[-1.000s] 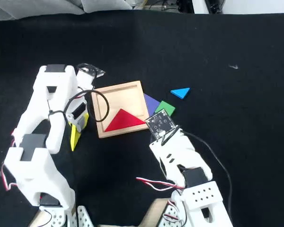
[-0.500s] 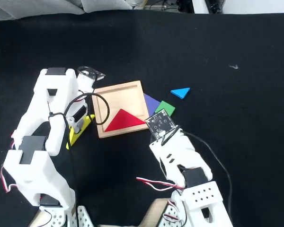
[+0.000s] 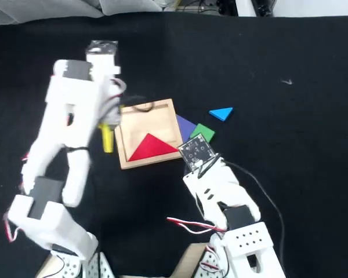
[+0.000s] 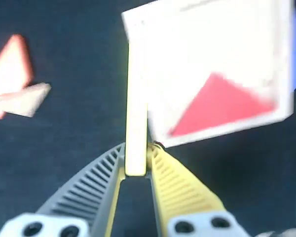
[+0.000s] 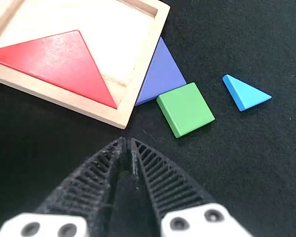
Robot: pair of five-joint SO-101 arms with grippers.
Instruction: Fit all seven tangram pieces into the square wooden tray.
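1. While I watched the feeds, the yellow piece stood on edge just beside the wooden tray, its long axis running along the tray wall nearest the left arm.
2. It looked a thin, smooth slab. A flat red triangle lay inside the tray.
3. The left gripper pinched the piece's near end, arm stretched forward. The right gripper hung closed on nothing by the tray's corner.

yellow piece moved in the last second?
Yes. Held in the left claw, the yellow piece has gone from beside the tray's near-left corner to farther up along its left edge.
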